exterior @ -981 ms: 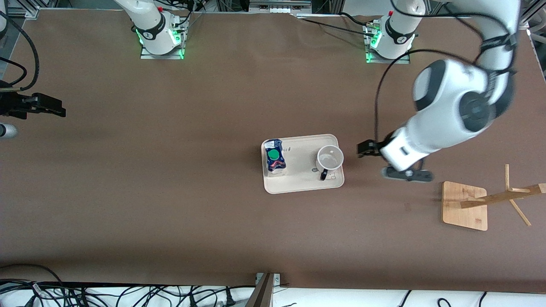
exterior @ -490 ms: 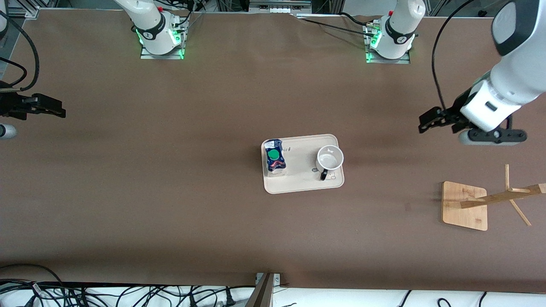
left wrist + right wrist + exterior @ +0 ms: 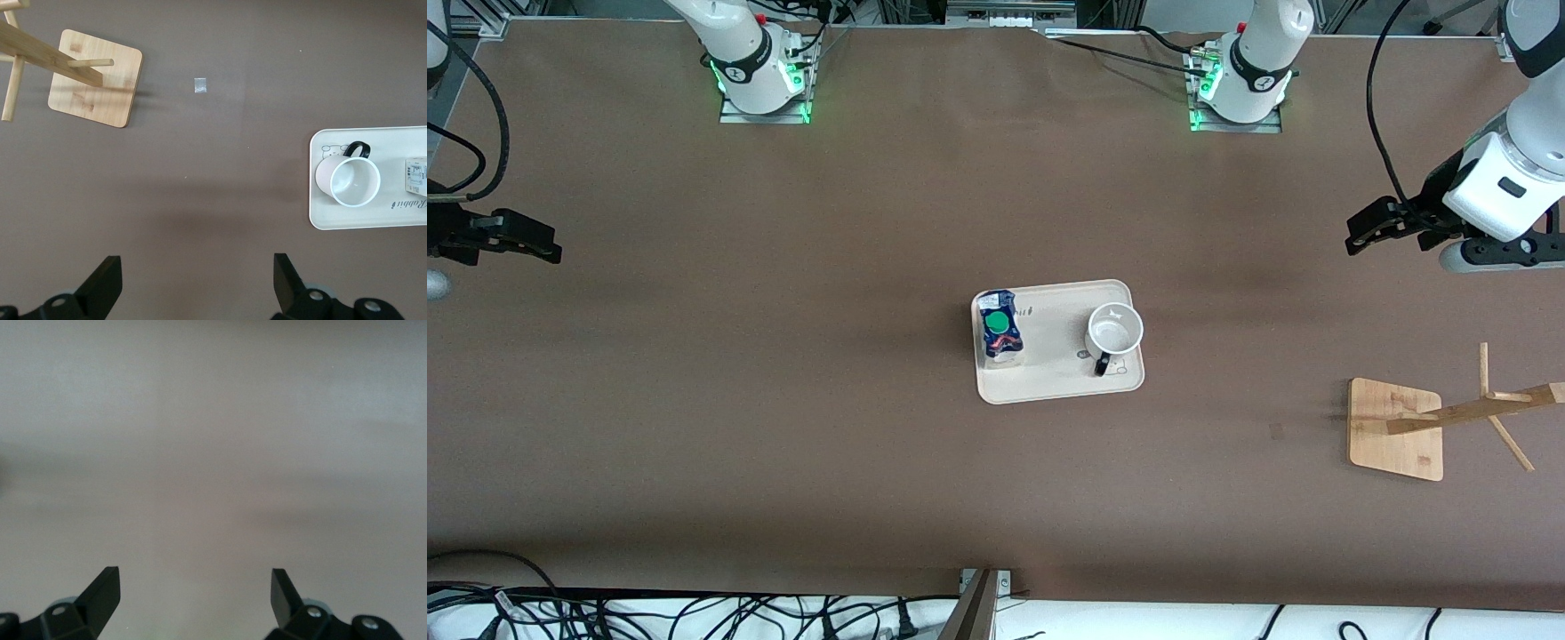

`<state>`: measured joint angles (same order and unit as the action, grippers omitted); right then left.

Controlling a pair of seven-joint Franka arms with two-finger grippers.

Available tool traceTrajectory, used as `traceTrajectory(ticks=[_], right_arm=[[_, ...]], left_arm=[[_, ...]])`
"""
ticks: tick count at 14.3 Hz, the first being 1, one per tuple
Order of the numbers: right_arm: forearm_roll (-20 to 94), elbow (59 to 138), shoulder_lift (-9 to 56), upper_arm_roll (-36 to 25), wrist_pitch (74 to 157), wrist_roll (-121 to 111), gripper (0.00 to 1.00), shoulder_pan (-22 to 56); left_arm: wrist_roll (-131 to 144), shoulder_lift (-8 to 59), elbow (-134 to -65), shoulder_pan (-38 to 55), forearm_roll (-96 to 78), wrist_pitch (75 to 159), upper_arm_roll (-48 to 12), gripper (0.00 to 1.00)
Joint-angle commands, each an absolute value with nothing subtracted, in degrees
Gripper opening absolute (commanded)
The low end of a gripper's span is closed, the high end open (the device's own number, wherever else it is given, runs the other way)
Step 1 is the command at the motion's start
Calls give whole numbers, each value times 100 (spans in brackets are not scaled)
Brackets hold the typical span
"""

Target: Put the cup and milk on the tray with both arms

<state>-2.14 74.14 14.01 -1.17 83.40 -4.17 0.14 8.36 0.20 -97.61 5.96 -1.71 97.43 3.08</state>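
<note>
The cream tray lies mid-table. On it stand the dark blue milk with its green cap, at the end toward the right arm, and the white cup, upright with its black handle, at the end toward the left arm. My left gripper hangs open and empty over bare table toward the left arm's end, well apart from the tray. Its wrist view shows the cup, the tray, an edge of the milk and the open left gripper. My right gripper waits open at the right arm's end; the right gripper sees only bare table.
A wooden stand with a square base and slanted pegs sits toward the left arm's end, nearer the front camera than the left gripper; its base also shows in the left wrist view. A small pale patch marks the table beside it.
The left arm has drawn away from beside the cup, rising and swinging out toward its own end of the table. Cup, milk and tray have stayed put. The right gripper barely shifted.
</note>
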Motion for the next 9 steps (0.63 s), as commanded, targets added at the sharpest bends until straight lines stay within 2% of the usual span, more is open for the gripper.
traceTrajectory(ticks=[1, 9], right_arm=[[-185, 7462, 1362, -114, 8411, -299, 100, 53], [-176, 7462, 1354, -114, 8402, -308, 100, 53]], left_arm=[[844, -62, -9791, 545, -26, 9677, 308, 100], [940, -70, -9765, 501, -44, 9598, 308, 100]])
